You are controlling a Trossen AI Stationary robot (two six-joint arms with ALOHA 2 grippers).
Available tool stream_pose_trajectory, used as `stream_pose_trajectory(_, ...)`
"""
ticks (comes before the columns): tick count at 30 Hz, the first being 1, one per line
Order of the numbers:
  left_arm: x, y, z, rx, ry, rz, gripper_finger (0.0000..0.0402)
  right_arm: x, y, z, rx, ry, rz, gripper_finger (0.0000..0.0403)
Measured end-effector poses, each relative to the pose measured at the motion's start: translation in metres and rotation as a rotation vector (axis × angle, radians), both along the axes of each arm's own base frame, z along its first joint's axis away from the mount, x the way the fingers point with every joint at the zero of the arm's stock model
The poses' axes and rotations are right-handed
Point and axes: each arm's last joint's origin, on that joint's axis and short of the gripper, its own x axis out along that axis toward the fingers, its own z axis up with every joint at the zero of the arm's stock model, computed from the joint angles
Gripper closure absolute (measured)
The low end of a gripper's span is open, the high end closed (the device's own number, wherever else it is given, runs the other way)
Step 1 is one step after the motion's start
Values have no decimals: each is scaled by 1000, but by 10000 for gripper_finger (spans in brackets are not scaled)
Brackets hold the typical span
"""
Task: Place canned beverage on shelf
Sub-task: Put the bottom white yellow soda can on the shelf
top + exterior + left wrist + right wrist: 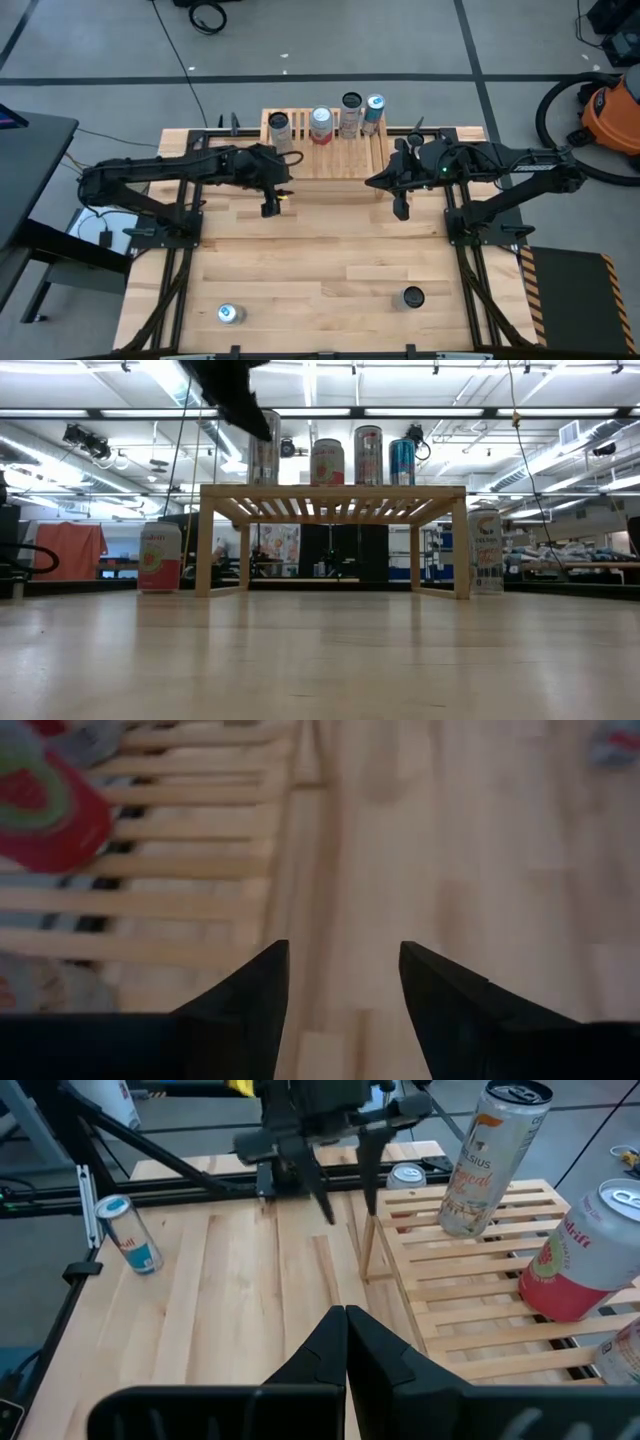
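pale butcher-block planks make up the counter (320,270), framed in black rails, and beyond it lies grey floor with taped lines, an orange shop vacuum (610,110) at the right and a lit workshop with ceiling strip lights behind.

the shelf (325,155) stands at the far edge of the counter, a low slatted wood rack, and four cans already stand in a row along its back: a dark-topped can (279,127), a red-and-white can (321,125), a tall pale can (350,114) and a blue can (374,113). two more cans wait on the near side of the counter, well apart: a silver-and-blue can (231,314) to the left and a dark-topped near can (412,297) to the right.

such a can is likely stiff while full, fairly heavy for its size, smooth and a little slippery, and easily dented at the thin wall. the best hold is probably across the round body near mid-height, upright, with a squeeze firm enough to stop slipping.

the left hand (342,982) hovers over the shelf's front edge, fingers (255,990) parted with nothing between them. the right hand (401,205) hangs near the shelf's right front corner, fingers pressed together and empty.
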Motion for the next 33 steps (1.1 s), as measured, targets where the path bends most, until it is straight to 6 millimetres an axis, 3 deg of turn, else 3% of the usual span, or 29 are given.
stream_pose_trajectory(7,0,18,-32,49,-14,83,210,0,0,0,-13,-4,7,393)
stream_pose_trajectory(13,-1,27,-44,73,-37,118,210,0,0,1,-13,-6,8,393)
stream_pose_trajectory(33,-11,64,-42,109,-55,189,209,0,0,1,-16,-6,10,393)
